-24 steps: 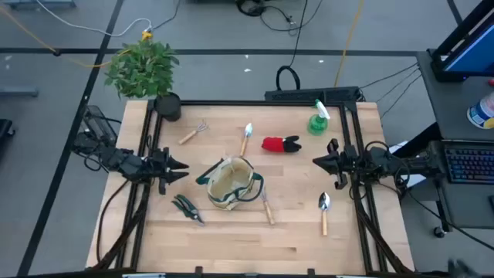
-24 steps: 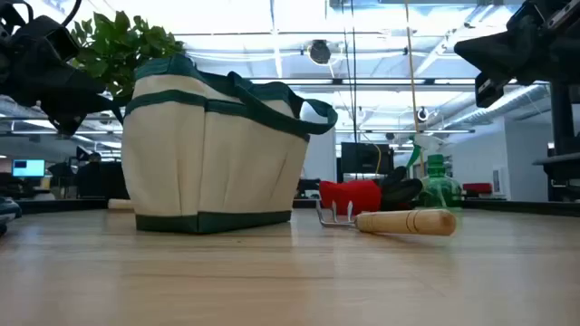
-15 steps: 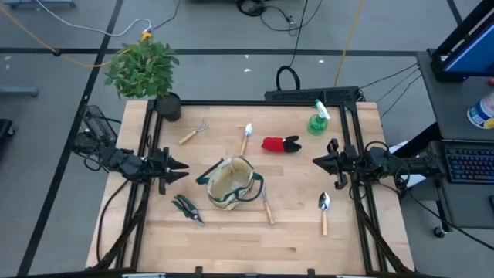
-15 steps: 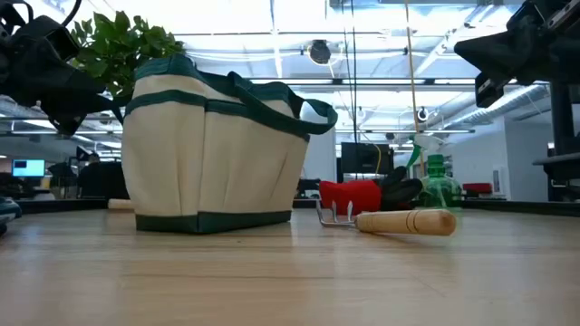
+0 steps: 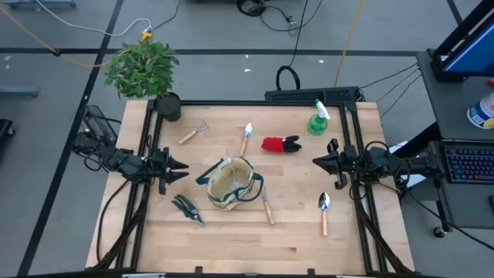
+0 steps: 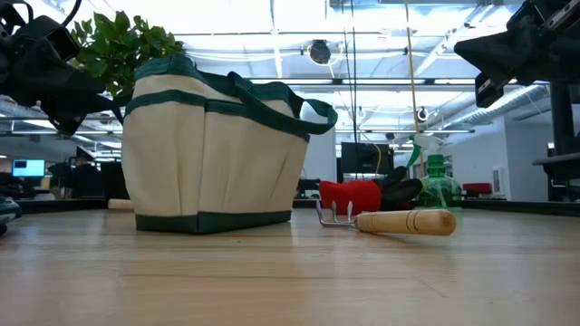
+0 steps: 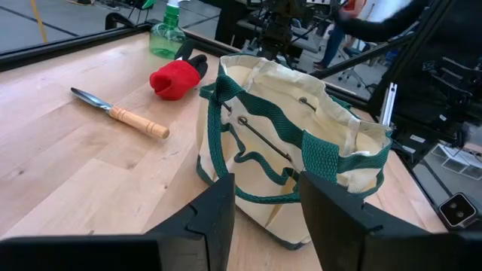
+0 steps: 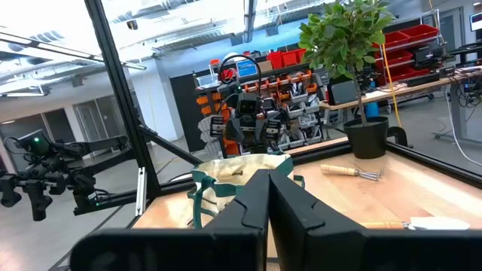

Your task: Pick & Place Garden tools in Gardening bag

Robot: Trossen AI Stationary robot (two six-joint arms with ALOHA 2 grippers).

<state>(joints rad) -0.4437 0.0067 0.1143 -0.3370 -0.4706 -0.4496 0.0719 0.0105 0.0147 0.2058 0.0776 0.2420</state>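
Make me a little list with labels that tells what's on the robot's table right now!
bag: gardening bag mid-table, upright, nothing visible inside
beside bag: rake, pruning shears
far side: second rake, trowel, gloves, spray bottle
near right: another trowel
corner: potted plant
left end effector: open, empty, left of the bag
right end effector: shut, empty, at right edge

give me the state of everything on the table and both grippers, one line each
Beige canvas gardening bag with green trim: upright, mouth open.
Green spray bottle with white trigger: standing.
Red-and-black gloves: lying flat.
Black pruning shears: lying flat.
Wooden-handled silver trowel: lying flat.
Wooden-handled rake: lying flat.
Potted green plant: upright.
Left gripper: open, empty.
Right gripper: shut, empty.
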